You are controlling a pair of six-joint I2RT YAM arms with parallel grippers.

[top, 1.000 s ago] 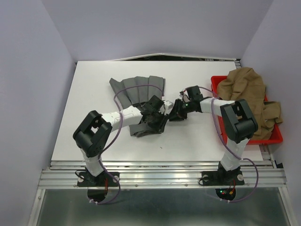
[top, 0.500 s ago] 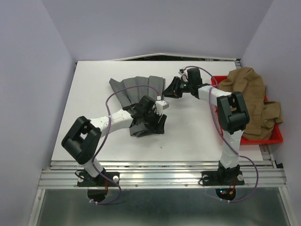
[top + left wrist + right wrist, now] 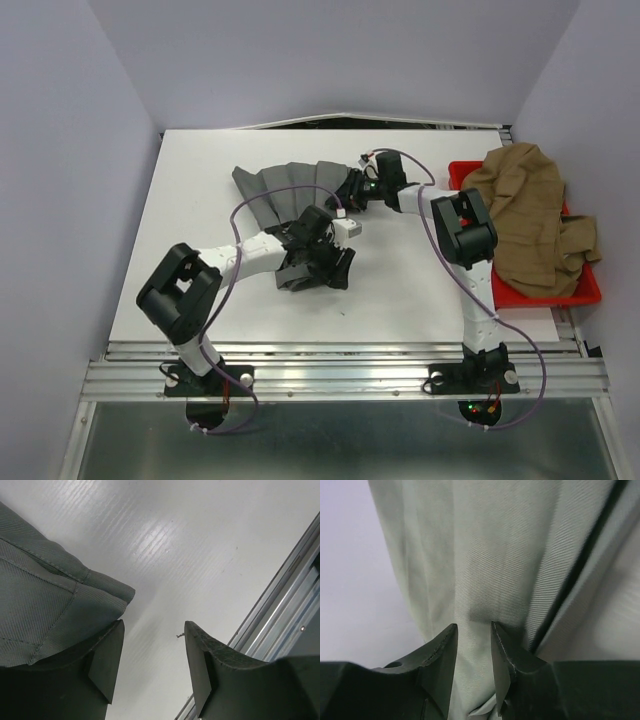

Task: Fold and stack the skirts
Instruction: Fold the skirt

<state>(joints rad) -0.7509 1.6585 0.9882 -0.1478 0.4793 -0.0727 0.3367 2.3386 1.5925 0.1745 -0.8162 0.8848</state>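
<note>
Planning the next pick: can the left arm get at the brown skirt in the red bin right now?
Probably not. The brown skirt sits in the red bin at the far right, and the right arm lies across the way.

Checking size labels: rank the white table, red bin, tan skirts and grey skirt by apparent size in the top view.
1. white table
2. tan skirts and red bin: alike; the bin is mostly covered
3. grey skirt, partly under the arms
</note>
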